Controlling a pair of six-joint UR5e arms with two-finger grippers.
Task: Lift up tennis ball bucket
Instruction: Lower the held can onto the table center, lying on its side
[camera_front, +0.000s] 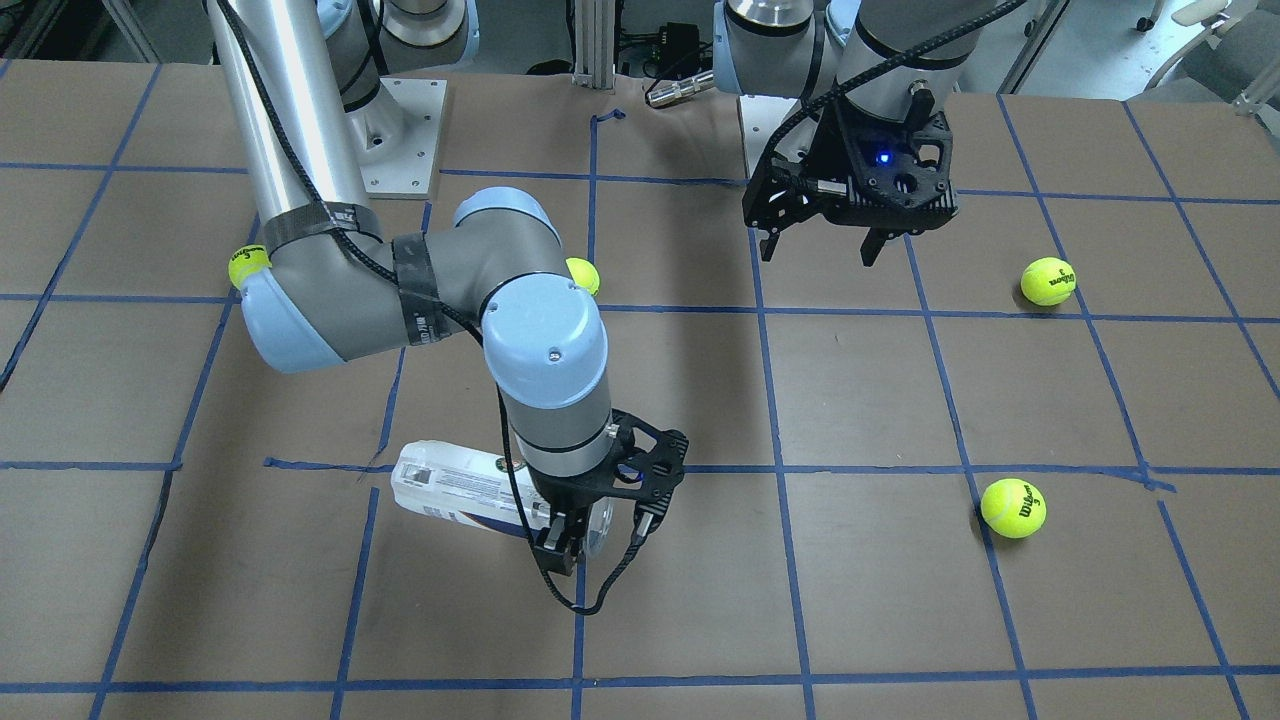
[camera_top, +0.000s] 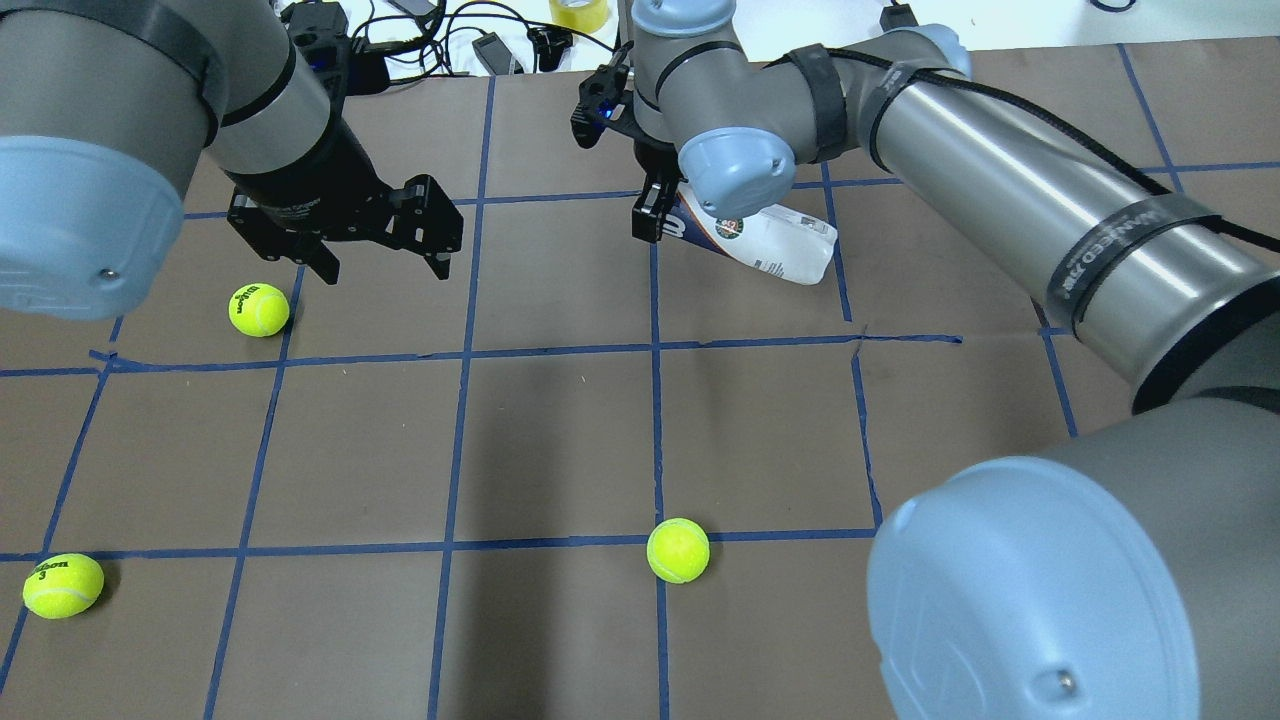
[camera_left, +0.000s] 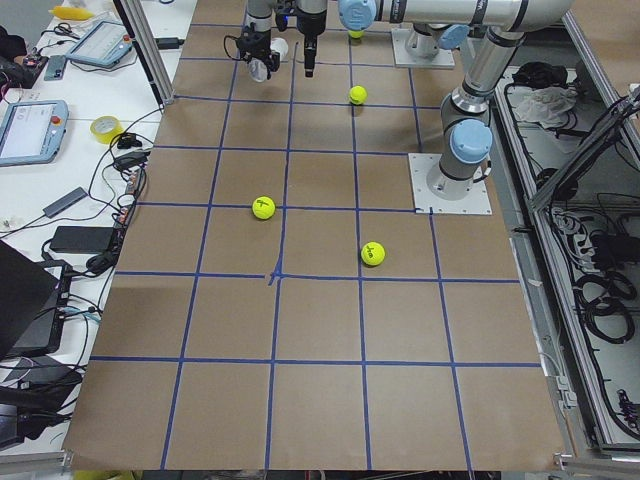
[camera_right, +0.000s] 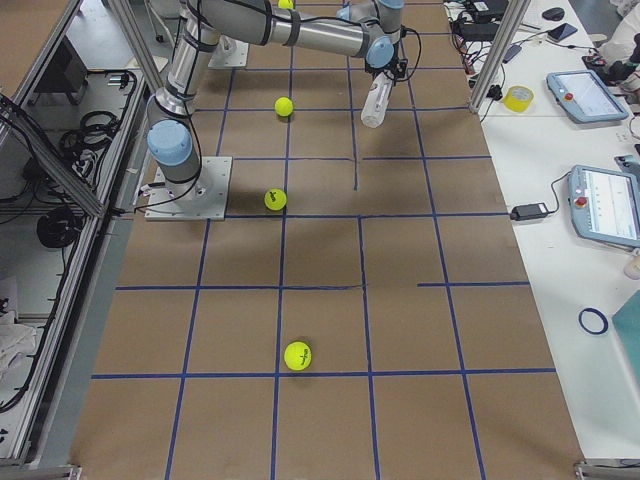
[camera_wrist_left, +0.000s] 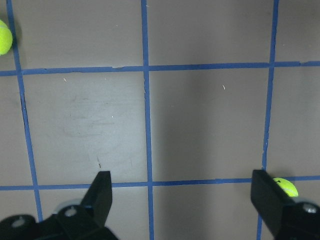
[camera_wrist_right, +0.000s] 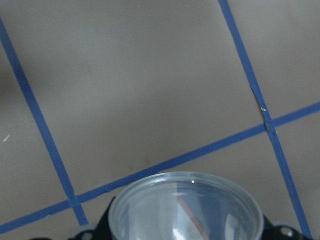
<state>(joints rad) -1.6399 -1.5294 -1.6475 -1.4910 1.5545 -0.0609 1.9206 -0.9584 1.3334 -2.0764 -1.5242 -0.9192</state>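
Note:
The tennis ball bucket (camera_front: 455, 487), a clear can with a white and navy label, is held up above the table; it also shows in the overhead view (camera_top: 775, 245). My right gripper (camera_front: 562, 545) is shut on its open end. In the right wrist view the can's clear round mouth (camera_wrist_right: 185, 186) sits between the jaws. Its other end does not touch the table. My left gripper (camera_front: 822, 247) hangs open and empty above the table, well apart from the can; its fingertips (camera_wrist_left: 102, 182) frame bare paper.
Yellow-green tennis balls lie loose: one (camera_top: 259, 309) beside my left gripper, one (camera_top: 63, 585) at the near left, one (camera_top: 678, 550) near the middle. Another ball (camera_front: 583, 275) is partly hidden behind my right arm. Brown paper with a blue tape grid (camera_top: 655, 345) covers the table.

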